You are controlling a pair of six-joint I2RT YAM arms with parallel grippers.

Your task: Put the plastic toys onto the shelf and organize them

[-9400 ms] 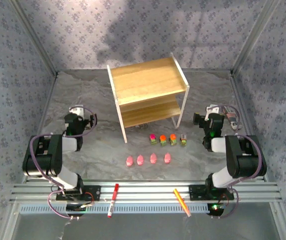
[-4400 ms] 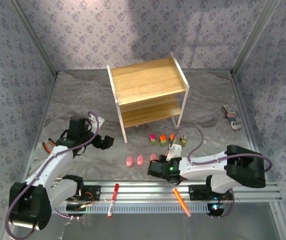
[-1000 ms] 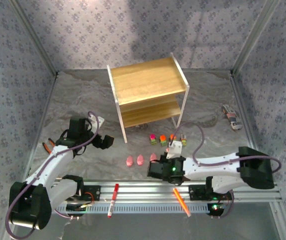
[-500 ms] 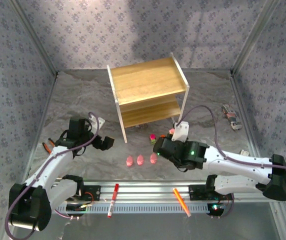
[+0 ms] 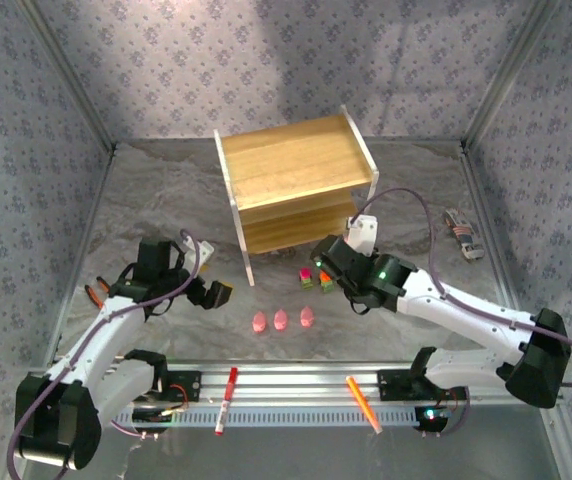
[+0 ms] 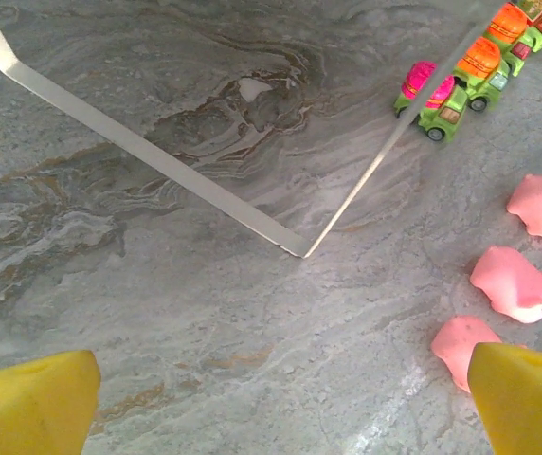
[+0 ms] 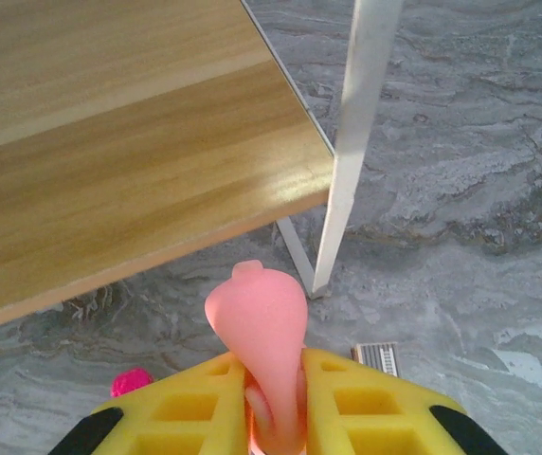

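Between gridded yellow fingers [image 7: 184, 413], glossy pink teardrop [image 7: 258, 324]

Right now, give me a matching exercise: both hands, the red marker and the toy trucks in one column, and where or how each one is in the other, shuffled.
1. right hand
2. left hand
3. red marker
4. toy trucks

A. lying on the metal rail at the near edge
B. open, nothing between its fingers
C. in a row on the table in front of the shelf
D. shut on a pink figure

Pairs: 1-D, 2-B, 3-A, 4-C
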